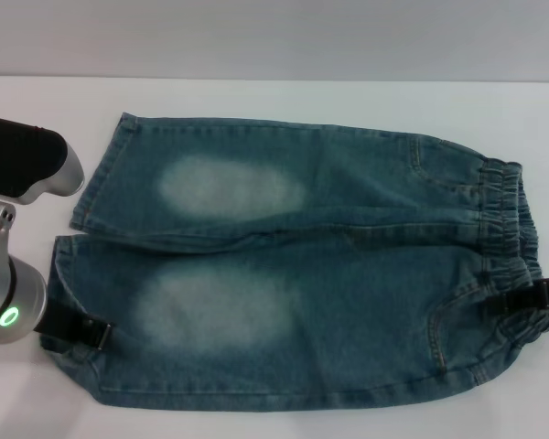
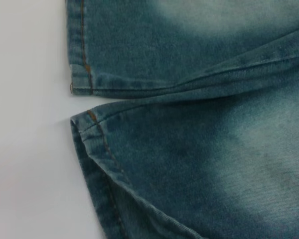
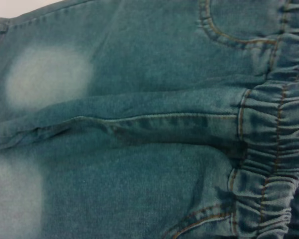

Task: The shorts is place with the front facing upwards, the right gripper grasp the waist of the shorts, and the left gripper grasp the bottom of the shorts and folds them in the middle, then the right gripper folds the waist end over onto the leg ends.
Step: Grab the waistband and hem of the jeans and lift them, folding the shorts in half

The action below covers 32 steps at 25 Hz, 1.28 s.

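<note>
**A bare test bench, lab-like**

The setting reads as a robotics lab or test station more than a home. A plain white tabletop fills the head view, meeting a flat pale grey wall behind it, with no furniture or household clutter showing. One pair of shorts lies spread flat on the tabletop. A white-and-silver robot arm with a glowing green ring reaches in at the left edge. Beyond that, the room itself cannot be told.
</note>
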### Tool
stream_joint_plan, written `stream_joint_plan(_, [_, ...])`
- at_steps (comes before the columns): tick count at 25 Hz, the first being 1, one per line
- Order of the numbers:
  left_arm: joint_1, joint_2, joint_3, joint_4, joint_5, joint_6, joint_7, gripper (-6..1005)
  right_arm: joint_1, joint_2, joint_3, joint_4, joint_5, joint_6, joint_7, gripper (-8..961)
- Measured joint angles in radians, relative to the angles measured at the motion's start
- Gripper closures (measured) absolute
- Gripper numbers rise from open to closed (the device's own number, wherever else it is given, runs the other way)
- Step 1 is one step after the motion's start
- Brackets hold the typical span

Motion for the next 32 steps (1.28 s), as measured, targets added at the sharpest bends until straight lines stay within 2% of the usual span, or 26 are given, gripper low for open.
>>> stream_joint_plan(2, [-0.001, 0.0, 0.0, 0.001, 0.0, 0.0, 0.0, 958, 0.0, 0.0, 0.0, 0.001, 0.0, 0.0, -0.005, 509])
stream_joint_plan(13, [0.0, 0.001, -0.001, 0.01, 0.0, 0.014, 0.0, 956, 0.007, -0.003, 0.002, 0.0, 0.001, -0.008, -0.011, 720])
stream_joint_plan(17, [-0.002, 0.002, -0.002, 0.017, 0.0, 0.018, 0.001, 955, 0.011, -0.003, 0.0, 0.0, 0.003, -0.01, -0.012, 935])
stream_joint_plan(23, [-0.003, 0.003, -0.01, 0.014, 0.0, 0.044, 0.002, 954, 0.009, -0.002, 0.012, 0.003, 0.04, 0.0, -0.018, 941])
stream_joint_plan(26, [0.001, 0.004, -0.021, 0.012, 0.001, 0.068, 0.008, 953, -0.01, -0.001, 0.067, 0.033, 0.178, 0.032, -0.081, 942])
stream_joint_plan(29, [0.013, 0.005, -0.095, 0.034, 0.001, 0.157, 0.047, 953, -0.016, -0.004, 0.166, 0.16, 0.398, 0.059, -0.193, 942])
stream_joint_plan(31, [0.018, 0.005, -0.124, 0.04, 0.001, 0.195, 0.058, 952, -0.007, -0.013, 0.232, 0.278, 0.534, 0.062, -0.26, 942])
stream_joint_plan(32, [0.026, 0.005, -0.154, 0.042, -0.002, 0.254, 0.066, 952, 0.004, -0.021, 0.273, 0.356, 0.592, 0.061, -0.304, 942])
